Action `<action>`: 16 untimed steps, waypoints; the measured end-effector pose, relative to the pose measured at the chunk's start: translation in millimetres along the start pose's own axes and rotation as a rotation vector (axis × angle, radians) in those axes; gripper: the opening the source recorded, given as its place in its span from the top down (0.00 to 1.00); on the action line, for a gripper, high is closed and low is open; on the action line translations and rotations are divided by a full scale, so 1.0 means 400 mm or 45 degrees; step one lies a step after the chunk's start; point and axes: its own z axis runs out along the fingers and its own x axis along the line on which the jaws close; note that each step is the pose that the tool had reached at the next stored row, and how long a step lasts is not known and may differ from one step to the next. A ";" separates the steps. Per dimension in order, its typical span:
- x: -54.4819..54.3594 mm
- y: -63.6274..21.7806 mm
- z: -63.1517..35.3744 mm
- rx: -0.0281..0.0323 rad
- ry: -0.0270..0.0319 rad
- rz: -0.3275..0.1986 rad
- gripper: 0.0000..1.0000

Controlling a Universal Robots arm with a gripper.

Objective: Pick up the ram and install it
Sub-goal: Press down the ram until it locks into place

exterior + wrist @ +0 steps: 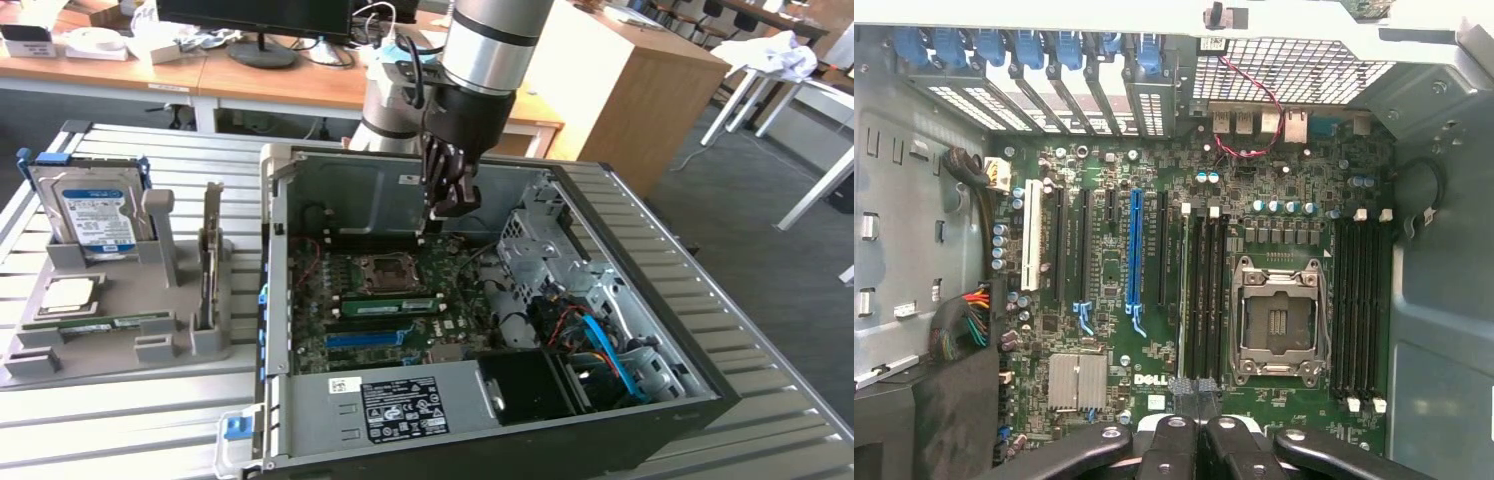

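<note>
A slim green ram (387,303) stands in a motherboard slot beside the empty CPU socket (1274,318) inside the open computer case. The wrist view shows it edge-on as a pale green line (1182,290) along the outermost of the dark slots. My gripper (451,207) hangs above the motherboard, over the far part of the case. In the wrist view its dark fingertips (1176,385) are pressed together over one end of those slots, with nothing between them. The gripper (1191,392) is shut and clear of the ram.
A grey holder (160,345) on the exterior view's left carries a hard drive (94,215), an upright card (210,265), a CPU and a second slim green stick (100,323). Case walls, drive cage (541,250) and blue cables (601,345) surround the motherboard.
</note>
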 end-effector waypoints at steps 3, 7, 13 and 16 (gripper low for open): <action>0.000 0.000 0.000 0.0001 0.0000 0.000 0.90; 0.000 0.000 0.000 0.0001 0.0000 0.000 0.90; 0.000 -0.008 0.000 0.0000 0.0002 0.000 0.90; 0.002 -0.035 -0.001 -0.0014 -0.0001 0.000 0.90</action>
